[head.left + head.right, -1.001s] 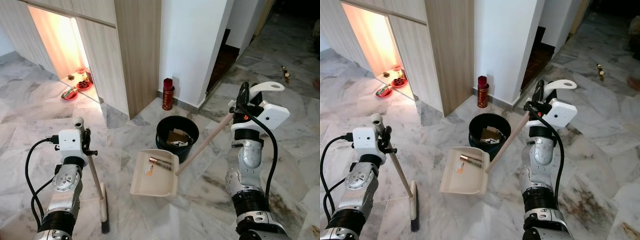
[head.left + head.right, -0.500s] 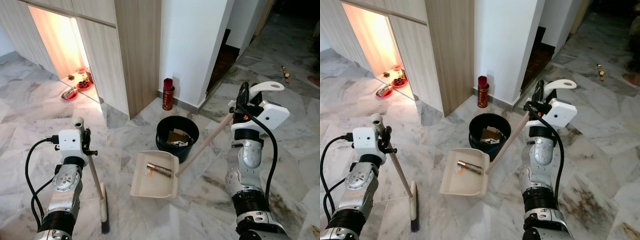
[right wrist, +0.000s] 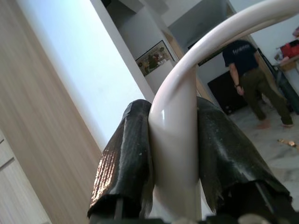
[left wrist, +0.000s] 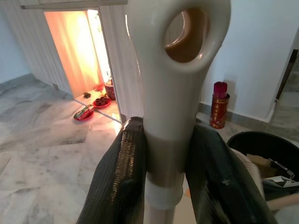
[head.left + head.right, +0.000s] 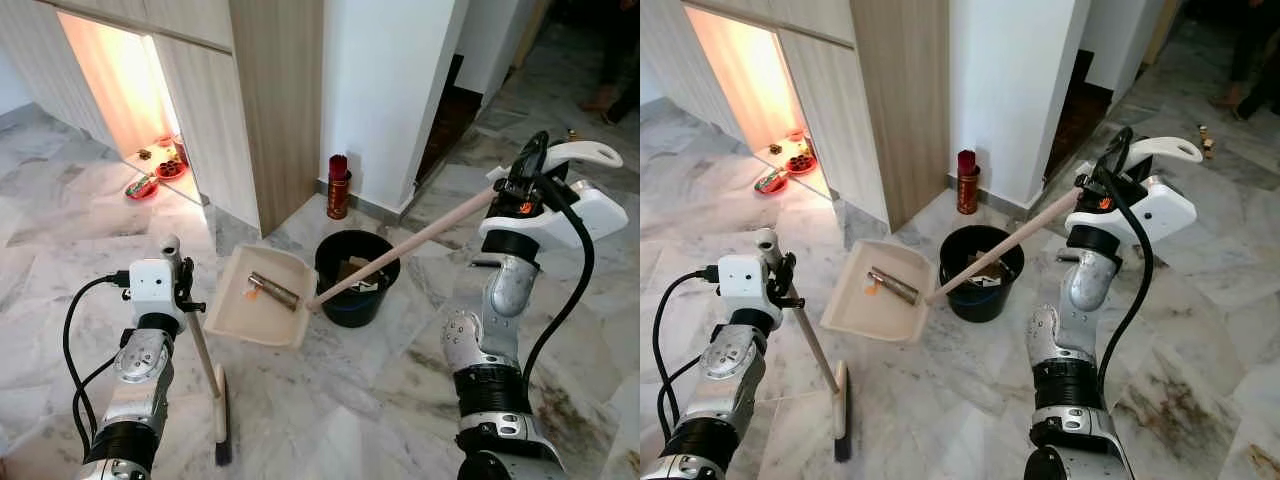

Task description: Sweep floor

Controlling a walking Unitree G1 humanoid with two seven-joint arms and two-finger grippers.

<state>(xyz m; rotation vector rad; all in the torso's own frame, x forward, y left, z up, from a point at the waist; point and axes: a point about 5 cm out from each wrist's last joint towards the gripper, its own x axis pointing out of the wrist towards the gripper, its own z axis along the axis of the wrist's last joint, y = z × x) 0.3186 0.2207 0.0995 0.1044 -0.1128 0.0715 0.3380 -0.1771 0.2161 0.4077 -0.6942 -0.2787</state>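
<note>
Open marble floor (image 5: 350, 400) lies between the two arms. Ahead, passage is blocked by the black round bucket (image 5: 357, 290), the raised cream plastic dustpan (image 5: 255, 310) with its long handle crossing above the bucket, the red cylindrical canister (image 5: 337, 187), and the wood-panelled cabinet wall (image 5: 270, 100).

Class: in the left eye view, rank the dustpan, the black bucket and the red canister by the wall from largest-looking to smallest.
1. Dustpan: largest; it is lifted nearer the camera.
2. Black bucket.
3. Red canister: smallest, though also farthest away.
</note>
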